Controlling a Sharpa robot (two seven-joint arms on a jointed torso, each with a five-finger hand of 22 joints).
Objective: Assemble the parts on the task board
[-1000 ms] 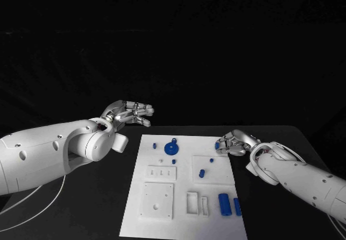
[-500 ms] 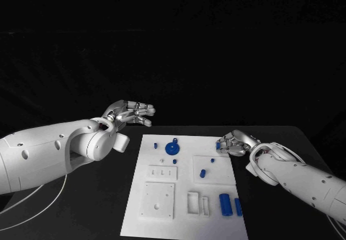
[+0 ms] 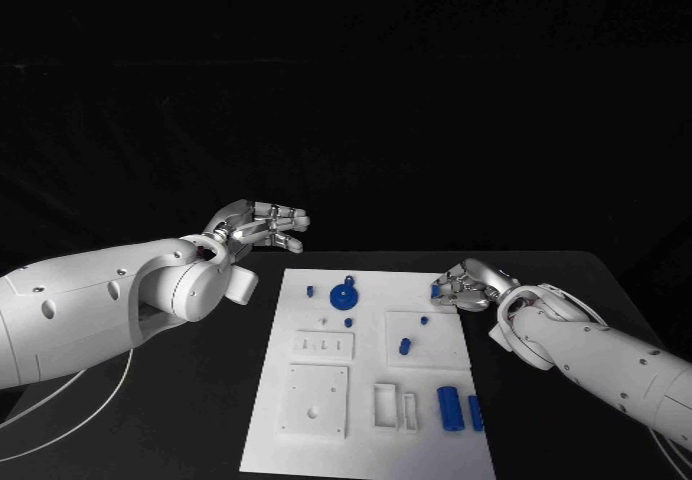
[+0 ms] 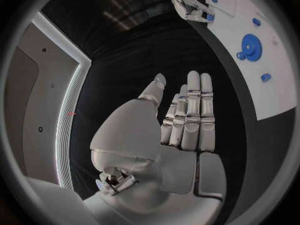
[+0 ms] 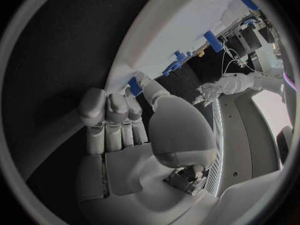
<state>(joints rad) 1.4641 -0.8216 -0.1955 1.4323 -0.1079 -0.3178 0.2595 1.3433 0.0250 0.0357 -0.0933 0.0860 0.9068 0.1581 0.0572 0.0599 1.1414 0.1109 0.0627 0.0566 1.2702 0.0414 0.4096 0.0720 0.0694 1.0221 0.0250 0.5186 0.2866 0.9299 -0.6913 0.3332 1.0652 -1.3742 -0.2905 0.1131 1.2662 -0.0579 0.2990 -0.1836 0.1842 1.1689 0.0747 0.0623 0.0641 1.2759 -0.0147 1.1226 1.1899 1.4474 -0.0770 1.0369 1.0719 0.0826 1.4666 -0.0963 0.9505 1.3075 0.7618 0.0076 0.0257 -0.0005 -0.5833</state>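
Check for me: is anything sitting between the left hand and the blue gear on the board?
Yes, a small blue peg. The left hand hovers with fingers spread, holding nothing, off the far left corner of the task board. Between it and the blue gear there is only bare table, white board and one small blue peg near the board's left edge.

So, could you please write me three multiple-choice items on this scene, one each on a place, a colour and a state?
1. Where is the gear?
A. far end of the board
B. near end
C. off the board

2. What colour are the two cylinders at the board's near right?
A. red
B. blue
C. green

3. What is the left hand doing?
A. holding the gear
B. pressing the board
C. open, holding nothing

Answers: 1 A, it lies near the far edge. 2 B, both are blue. 3 C, its fingers are spread, off the board, in the left wrist view too.
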